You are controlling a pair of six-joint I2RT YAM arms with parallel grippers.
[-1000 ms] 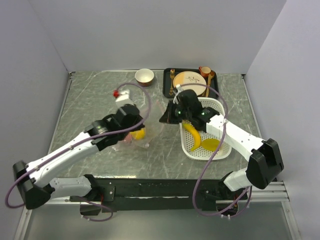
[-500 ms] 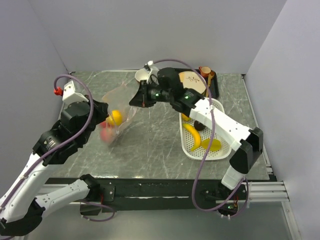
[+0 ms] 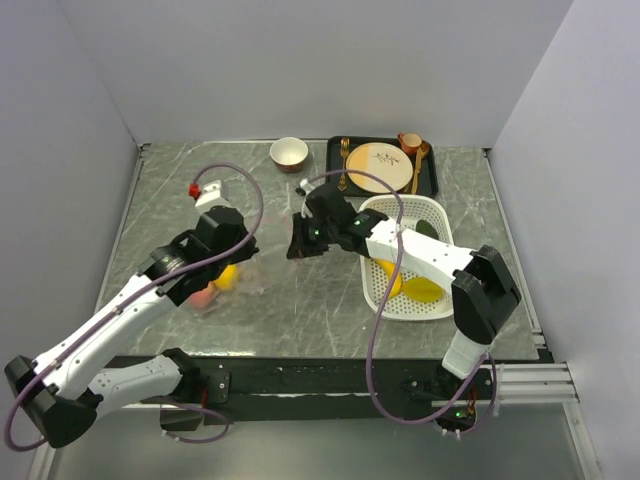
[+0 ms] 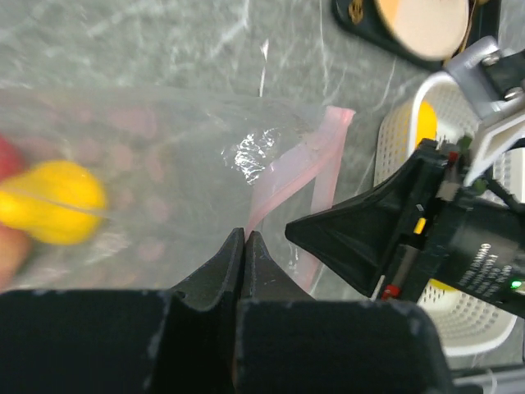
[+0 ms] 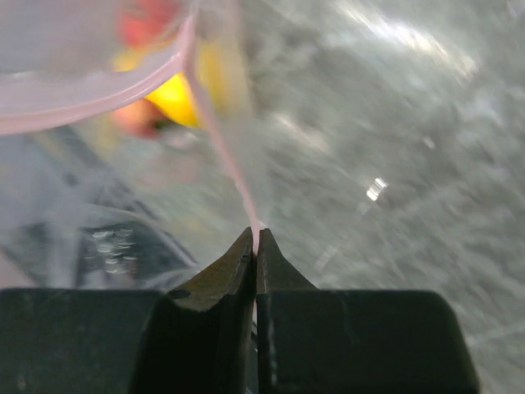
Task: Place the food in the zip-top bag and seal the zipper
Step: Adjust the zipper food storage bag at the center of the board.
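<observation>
Grey-veined stone forms the tabletop (image 3: 320,300), closed in by plain pale walls. At the far edge sit a small bowl (image 3: 289,153) and a black tray (image 3: 334,170) carrying a beige plate (image 3: 378,165). A white perforated basket (image 3: 446,226) stands on the right, with yellow pieces showing under the right arm.

The zip-top bag (image 4: 180,189) hangs stretched between the two arms, left of the basket and near the middle of the tabletop. The left claw (image 4: 244,240) is clenched, its tips pinching the pale pink zipper (image 4: 303,160) where the strip runs down to them. The right claw (image 5: 255,238) is clenched on the same strip from the opposite side, and the pink edge rises from between its tips. In the left wrist view the two claws sit near each other. A yellow fruit (image 4: 53,201) lies inside the bag with a red fruit (image 4: 8,156) beside it, both blurred.

Half a second ago the bag was held up toward the far left, with the right claw close to the bowl and the left arm raised high. Now both claws have come nearer and lower. The right claw has pulled back to a spot over the middle of the tabletop, and the fruit has sunk with the bag toward the near left.
</observation>
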